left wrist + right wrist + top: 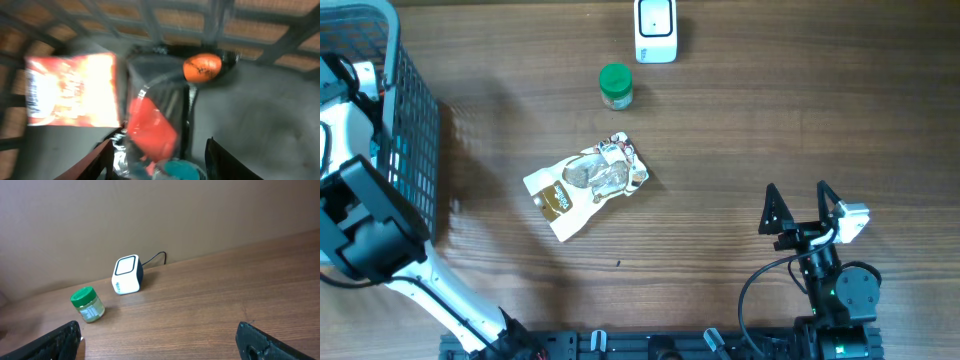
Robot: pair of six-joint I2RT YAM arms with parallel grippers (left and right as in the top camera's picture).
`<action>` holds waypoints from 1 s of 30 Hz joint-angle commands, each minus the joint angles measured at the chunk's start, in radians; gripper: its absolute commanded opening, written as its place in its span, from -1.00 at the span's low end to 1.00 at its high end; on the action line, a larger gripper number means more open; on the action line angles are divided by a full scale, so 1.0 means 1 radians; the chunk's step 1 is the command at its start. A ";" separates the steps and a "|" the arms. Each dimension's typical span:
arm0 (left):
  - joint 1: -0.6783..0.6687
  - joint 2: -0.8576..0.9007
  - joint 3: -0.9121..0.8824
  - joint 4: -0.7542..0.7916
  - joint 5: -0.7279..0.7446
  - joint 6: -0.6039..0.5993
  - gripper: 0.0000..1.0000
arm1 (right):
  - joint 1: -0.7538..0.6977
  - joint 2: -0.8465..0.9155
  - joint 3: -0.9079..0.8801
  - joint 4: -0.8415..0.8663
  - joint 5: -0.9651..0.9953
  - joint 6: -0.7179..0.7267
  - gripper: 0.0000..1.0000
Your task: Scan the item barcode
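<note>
My left gripper (160,145) is down inside the blue wire basket (415,130). It is half open over a clear crinkly packet (152,127) with red and teal contents; the view is blurred. The left finger is near the packet's foil edge. From overhead the left arm (365,225) shows, at the basket's side. The white barcode scanner (655,28) stands at the far edge of the table, also seen in the right wrist view (126,274). My right gripper (800,205) rests open at the near right, empty.
A green-lidded jar (615,85) stands near the scanner. A white and brown snack pouch (588,185) lies mid-table. In the basket, an orange-red bag (70,90) lies left of the packet and an orange round item (202,67) behind it.
</note>
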 commanded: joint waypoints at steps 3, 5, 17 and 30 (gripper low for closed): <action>0.043 -0.123 0.036 -0.055 -0.019 -0.021 0.08 | 0.003 -0.008 -0.001 0.002 0.013 -0.016 1.00; 0.058 -0.121 0.035 -0.090 0.022 -0.021 0.14 | 0.003 -0.008 -0.001 0.002 0.013 -0.017 1.00; 0.029 -0.012 0.035 -0.221 0.329 0.277 0.61 | 0.003 -0.008 -0.001 0.002 0.013 -0.017 1.00; 0.031 0.043 0.035 -0.184 0.317 0.328 0.18 | 0.003 -0.008 -0.001 0.002 0.013 -0.017 1.00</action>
